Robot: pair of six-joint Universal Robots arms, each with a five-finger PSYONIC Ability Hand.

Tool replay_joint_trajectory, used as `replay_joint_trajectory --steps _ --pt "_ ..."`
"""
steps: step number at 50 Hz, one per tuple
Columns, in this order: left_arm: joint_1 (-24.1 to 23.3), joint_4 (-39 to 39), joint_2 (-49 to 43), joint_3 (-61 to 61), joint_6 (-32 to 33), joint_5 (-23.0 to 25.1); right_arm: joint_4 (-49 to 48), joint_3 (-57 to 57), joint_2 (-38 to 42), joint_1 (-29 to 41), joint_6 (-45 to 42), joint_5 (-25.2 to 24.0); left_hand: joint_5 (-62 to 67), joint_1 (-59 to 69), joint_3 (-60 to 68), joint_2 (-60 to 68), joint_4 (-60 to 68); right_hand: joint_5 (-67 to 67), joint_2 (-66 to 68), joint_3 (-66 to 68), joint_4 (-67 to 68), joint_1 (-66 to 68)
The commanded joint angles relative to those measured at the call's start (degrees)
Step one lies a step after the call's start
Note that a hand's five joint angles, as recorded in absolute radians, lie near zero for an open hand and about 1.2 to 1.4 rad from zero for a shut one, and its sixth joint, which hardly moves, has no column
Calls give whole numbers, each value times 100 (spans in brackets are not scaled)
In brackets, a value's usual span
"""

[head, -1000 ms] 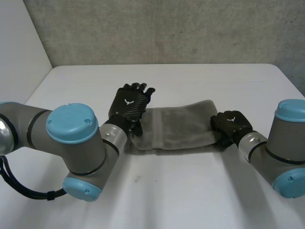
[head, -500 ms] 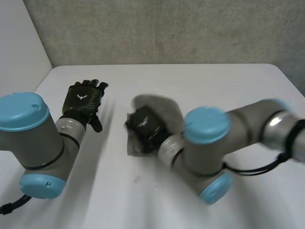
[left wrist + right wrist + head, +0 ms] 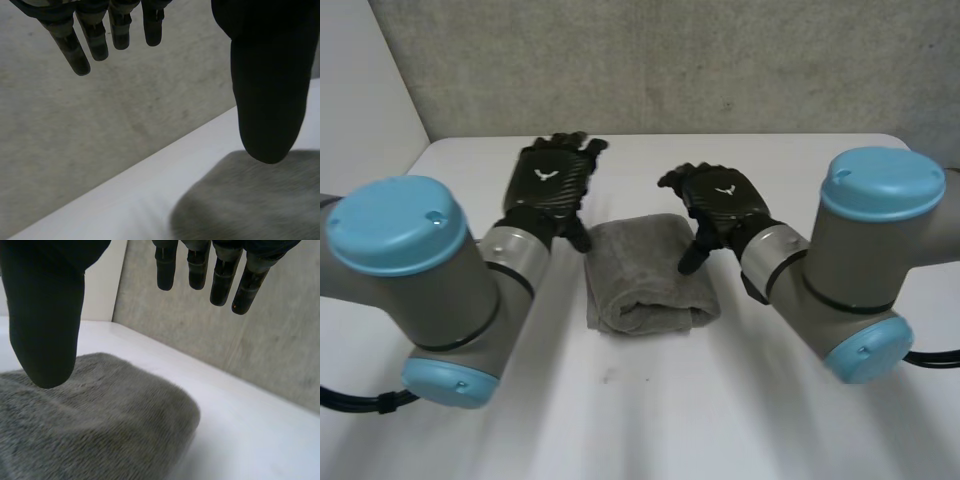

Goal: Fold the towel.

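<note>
A grey towel (image 3: 645, 272) lies folded into a small thick rectangle in the middle of the white table (image 3: 650, 420). My left hand (image 3: 552, 185) hovers just beyond the towel's far left corner, fingers straight and holding nothing. My right hand (image 3: 720, 203) hovers over the far right corner, likewise open and empty. In the left wrist view the fingers (image 3: 92, 37) spread straight and the thumb hangs above the towel (image 3: 250, 205). Under my right hand's thumb (image 3: 45, 315) in the right wrist view lies the towel (image 3: 95, 425), its rounded fold near the straight fingers.
A grey concrete wall (image 3: 670, 60) runs behind the table's far edge. A white panel (image 3: 360, 100) stands at the far left. Both arms' big joints (image 3: 420, 290) reach in over the near half of the table.
The right hand carried the towel's right end across to the left, let go and drew back right, now open. The left hand swung left, then returned. The towel is half as long.
</note>
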Motion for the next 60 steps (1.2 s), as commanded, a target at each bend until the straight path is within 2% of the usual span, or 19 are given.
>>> replay_joint_trajectory --steps 1,14,23,31,33,34,36,38,39,41,42,44,49,60 --pt "-351 -576 -729 630 -485 -10 367 -324 483 -282 443 -728 -8 165 191 197 185 -300 -251 -216 -322 -166" --pt "-228 -876 -1811 912 -670 -36 375 -992 1598 -300 181 -816 -75 98 123 130 118 -300 -251 -216 -322 -166" --pt "-79 -1034 -1838 877 -626 -36 516 -984 1617 -458 -488 -578 -75 98 123 130 118 -300 -251 -216 -322 -166" --pt "-61 -1280 -1003 956 -626 -19 534 -922 571 -476 -682 -139 -92 81 106 113 101 -300 -251 -216 -322 -166" --pt "-61 -1376 -435 1000 -626 -19 525 -905 72 -475 -655 124 -109 65 90 97 84 -300 -251 -216 -322 -166" --pt "-61 -1377 -432 1000 -626 -19 525 -905 70 -476 -655 125 -109 64 90 97 84 -300 -251 -216 -322 -166" --pt "-26 -1534 137 1096 -626 -10 516 -896 -203 -476 -646 301 -109 64 90 97 84 -300 -251 -216 -322 -166" --pt "44 -1648 375 1166 -626 -10 516 -852 -675 -493 -655 720 -109 64 90 97 84 -300 -251 -216 -322 -166" --pt "44 -1649 377 1167 -626 -10 516 -852 -677 -493 -655 723 -109 64 90 97 84 -300 -251 -216 -322 -166" --pt "385 -2008 779 1316 -626 -10 507 -825 -1036 -615 -734 1116 -92 81 106 113 101 -300 -251 -216 -322 -166" --pt "387 -2010 781 1316 -626 -10 507 -825 -1037 -616 -734 1118 -92 81 106 113 101 -300 -251 -216 -322 -166" --pt "816 -2508 1087 1509 -635 -1 533 -825 -1291 -739 -769 1337 -92 81 107 114 101 -300 -251 -216 -322 -166" --pt "1142 -3116 1343 1712 -670 25 595 -799 -1512 -844 -1023 1399 -142 31 56 63 51 -300 -251 -216 -322 -166" --pt "1222 -3196 1432 1651 -670 43 613 -720 -1574 -889 -1147 1347 -164 9 35 41 29 -300 -251 -216 -322 -166"
